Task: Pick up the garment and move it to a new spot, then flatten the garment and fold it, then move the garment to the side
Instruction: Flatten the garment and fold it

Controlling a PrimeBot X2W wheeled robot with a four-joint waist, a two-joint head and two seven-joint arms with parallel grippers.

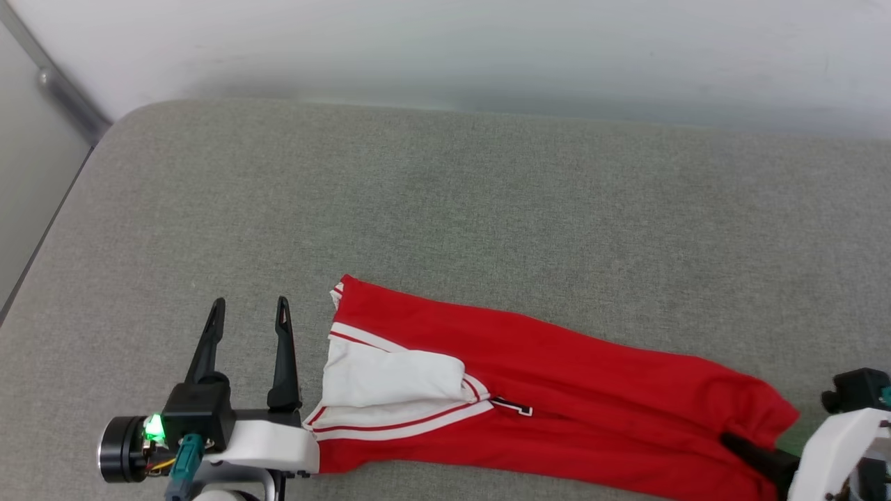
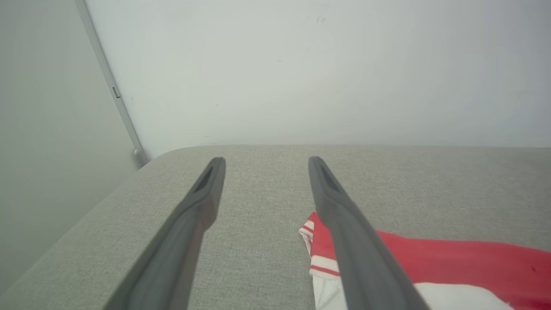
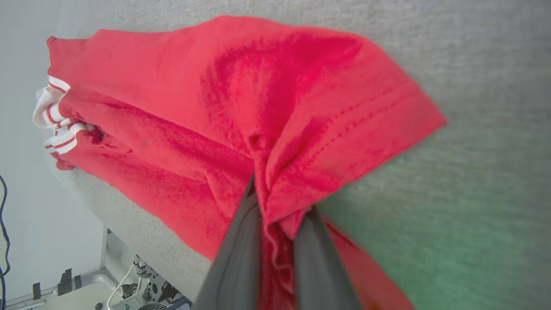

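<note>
Right fingers (image 3: pixel 234 258) pinching garment (image 3: pixel 215 86) hem, left fingers (image 1: pixel 284 348) spread apart

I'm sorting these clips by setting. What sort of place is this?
Probably an indoor lab or test room: a grey fabric-covered surface, rather like a bed, against a plain white wall, with cables and exposed hardware beyond its edge.

left gripper (image 1: pixel 250 303) spread wide; right gripper (image 3: pixel 280 202) seemingly clamped on garment (image 1: pixel 557 362)
</note>
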